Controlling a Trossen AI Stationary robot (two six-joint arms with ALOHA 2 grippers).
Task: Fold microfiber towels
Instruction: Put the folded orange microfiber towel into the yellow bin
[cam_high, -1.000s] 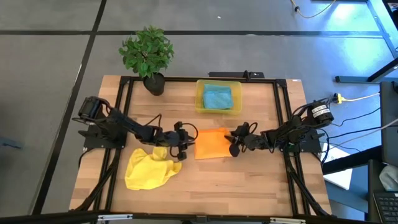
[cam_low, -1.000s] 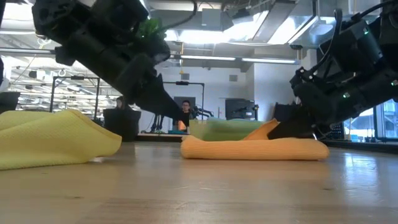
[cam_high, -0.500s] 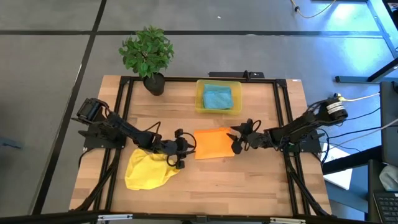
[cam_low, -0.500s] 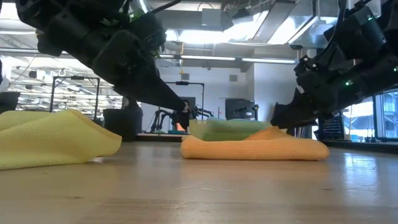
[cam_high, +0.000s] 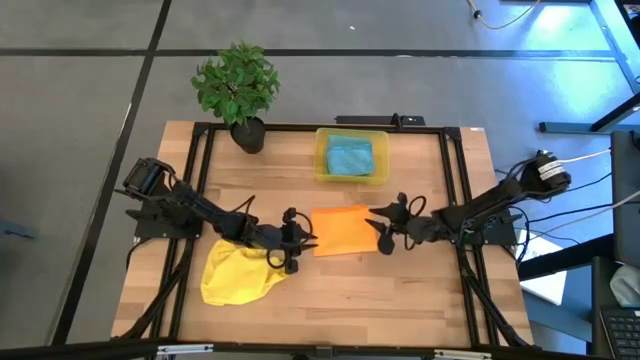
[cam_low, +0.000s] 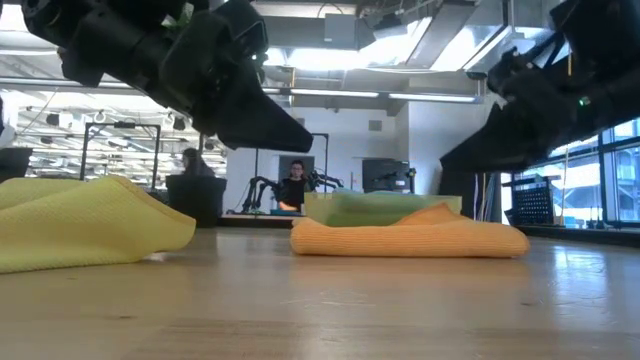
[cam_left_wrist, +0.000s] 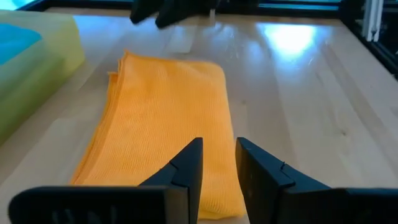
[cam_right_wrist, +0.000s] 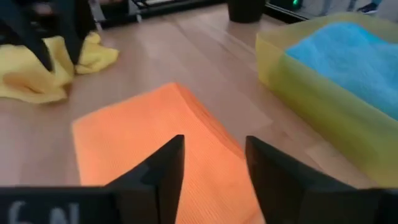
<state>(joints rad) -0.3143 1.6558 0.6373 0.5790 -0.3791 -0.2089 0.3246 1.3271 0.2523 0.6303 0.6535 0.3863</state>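
Observation:
A folded orange towel (cam_high: 343, 230) lies flat at the table's middle, and it also shows in the left wrist view (cam_left_wrist: 165, 118) and the right wrist view (cam_right_wrist: 155, 137). A crumpled yellow towel (cam_high: 240, 272) lies to the near left. A teal-blue towel (cam_high: 349, 156) rests in the yellow bin. My left gripper (cam_high: 303, 240) hovers just off the orange towel's left edge, its fingers (cam_left_wrist: 219, 146) a little apart with nothing between them. My right gripper (cam_high: 378, 232) hovers over the towel's right edge, open (cam_right_wrist: 214, 140) and holding nothing. In the low view both stand above the table.
The translucent yellow bin (cam_high: 382, 160) stands at the far middle, with a potted plant (cam_high: 238, 90) at the far left. Black frame rails (cam_high: 452, 190) run along the table's sides. Bare wood lies toward the near edge (cam_high: 370, 300). A person (cam_low: 293, 185) sits in the room beyond.
My right gripper has let go of the orange towel's right edge, opened and risen. My left gripper has risen off the table and shifted toward the near edge. The orange towel stays folded where it was.

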